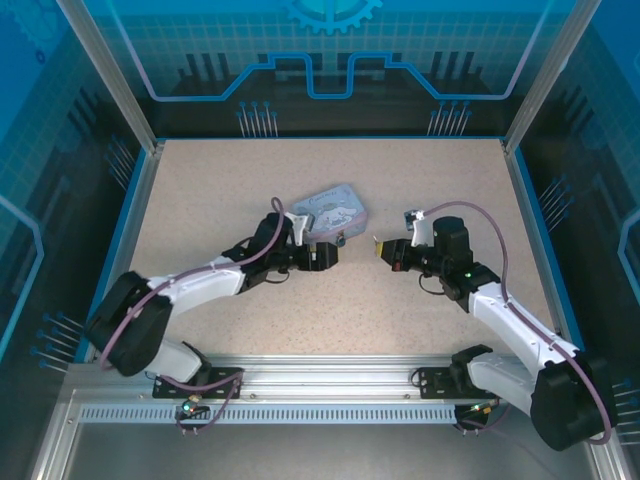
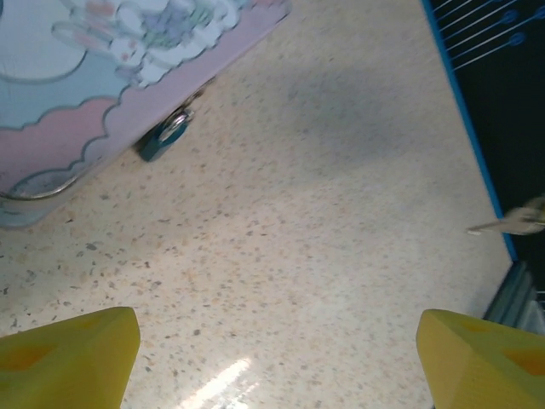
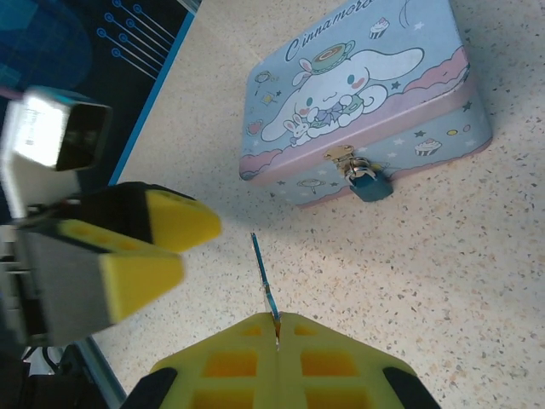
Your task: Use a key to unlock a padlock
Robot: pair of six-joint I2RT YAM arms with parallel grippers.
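Observation:
The small teal padlock [image 3: 370, 183] hangs from the clasp on the front of a pastel cartoon tin [image 3: 358, 94], also seen as the padlock [image 2: 163, 139] under the tin's edge. My right gripper [image 3: 277, 324] is shut on the head of the key [image 3: 264, 268], whose thin shaft points up toward the tin, short of the padlock. The key [image 2: 511, 223] shows at the right edge of the left wrist view. My left gripper [image 2: 277, 362] is open with nothing but bare table between its yellow fingers [image 2: 72, 358]. In the top view the left gripper [image 1: 330, 256] and right gripper [image 1: 384, 249] face each other just in front of the tin [image 1: 330, 210].
Silver-grey frame rails [image 1: 535, 230] and dark, blue-patterned walls bound the speckled table [image 1: 300, 320]. The left gripper's yellow fingers [image 3: 145, 247] sit close to the left of the key.

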